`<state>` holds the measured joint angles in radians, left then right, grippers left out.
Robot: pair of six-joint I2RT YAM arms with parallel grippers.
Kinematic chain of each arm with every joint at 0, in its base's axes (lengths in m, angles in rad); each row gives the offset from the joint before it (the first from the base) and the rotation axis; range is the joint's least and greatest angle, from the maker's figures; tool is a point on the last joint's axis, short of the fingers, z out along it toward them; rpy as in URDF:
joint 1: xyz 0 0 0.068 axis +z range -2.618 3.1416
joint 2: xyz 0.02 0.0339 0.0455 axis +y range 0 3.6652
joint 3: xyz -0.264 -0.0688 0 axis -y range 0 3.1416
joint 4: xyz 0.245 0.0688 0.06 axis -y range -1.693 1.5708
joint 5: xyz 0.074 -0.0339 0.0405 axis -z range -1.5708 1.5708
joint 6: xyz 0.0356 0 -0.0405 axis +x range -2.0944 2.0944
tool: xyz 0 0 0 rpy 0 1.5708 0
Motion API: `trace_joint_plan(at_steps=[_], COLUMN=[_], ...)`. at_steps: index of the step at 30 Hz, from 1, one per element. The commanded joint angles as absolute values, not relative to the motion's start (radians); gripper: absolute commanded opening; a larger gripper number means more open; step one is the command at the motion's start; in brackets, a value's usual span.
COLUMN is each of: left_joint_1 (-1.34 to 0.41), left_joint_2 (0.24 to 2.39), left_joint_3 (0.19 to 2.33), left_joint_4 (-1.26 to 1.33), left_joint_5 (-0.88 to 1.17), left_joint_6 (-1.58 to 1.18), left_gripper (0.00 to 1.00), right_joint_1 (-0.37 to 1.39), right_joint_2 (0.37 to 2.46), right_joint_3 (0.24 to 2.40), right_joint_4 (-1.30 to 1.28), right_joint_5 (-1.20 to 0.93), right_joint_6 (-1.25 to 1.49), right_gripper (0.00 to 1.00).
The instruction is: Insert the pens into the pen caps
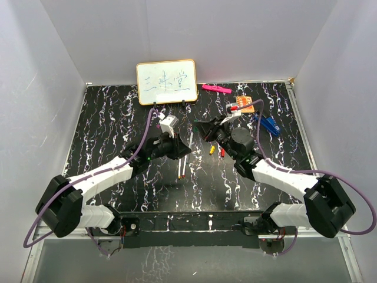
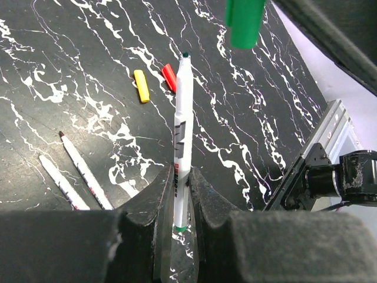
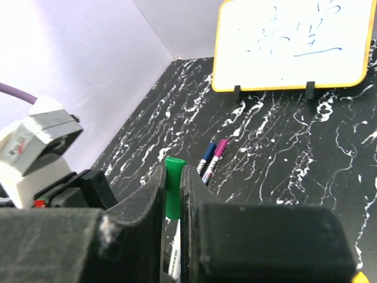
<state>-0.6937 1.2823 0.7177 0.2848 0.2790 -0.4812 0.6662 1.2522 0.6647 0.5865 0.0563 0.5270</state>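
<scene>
Where the two arms meet over the middle of the tabletop (image 1: 106, 118), the left tool (image 1: 184, 145) is closed tight on a pen (image 2: 182, 130). It grips the pen low on its barrel, and the pen stands up out of the jaws with its dark green tip bare. At 6 o'clock from that tool in the top view, two loose pens (image 1: 182, 169) lie side by side on the tabletop, uncapped. A yellow cap (image 1: 212, 150) and a red cap (image 1: 222, 152) lie near each other at 5 o'clock from the right tool (image 1: 205, 130). The right tool is pinched shut on a green cap (image 3: 172, 186), which sticks out beyond its fingertips. In the left wrist view the green cap hangs at 2 o'clock from the held pen's tip, near it and not touching. Past the right tool, at its 9 o'clock, a blue-capped pen (image 3: 205, 159) and a purple-capped pen (image 3: 218, 152) lie together.
</scene>
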Motion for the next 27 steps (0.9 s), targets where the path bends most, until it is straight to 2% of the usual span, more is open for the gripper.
trace_joint_plan(at_steps=[1, 13, 27], left_joint_1=[-0.689, -0.689, -0.689], left_joint_2=[1.28, 1.249, 1.208], left_joint_3=[0.742, 0.732, 0.71], left_joint_4=[0.327, 0.371, 0.405], left_joint_5=[0.314, 0.368, 0.38], left_joint_6=[-0.5, -0.515, -0.523], left_gripper=[0.0, 0.0, 0.0], right_joint_1=[0.665, 0.667, 0.669], right_joint_2=[1.228, 1.272, 1.271], right_joint_3=[0.633, 0.597, 0.585], right_joint_4=[0.809, 0.923, 0.925], right_joint_5=[0.046, 0.046, 0.064], right_joint_6=[0.581, 0.577, 0.546], right_gripper=[0.0, 0.0, 0.0])
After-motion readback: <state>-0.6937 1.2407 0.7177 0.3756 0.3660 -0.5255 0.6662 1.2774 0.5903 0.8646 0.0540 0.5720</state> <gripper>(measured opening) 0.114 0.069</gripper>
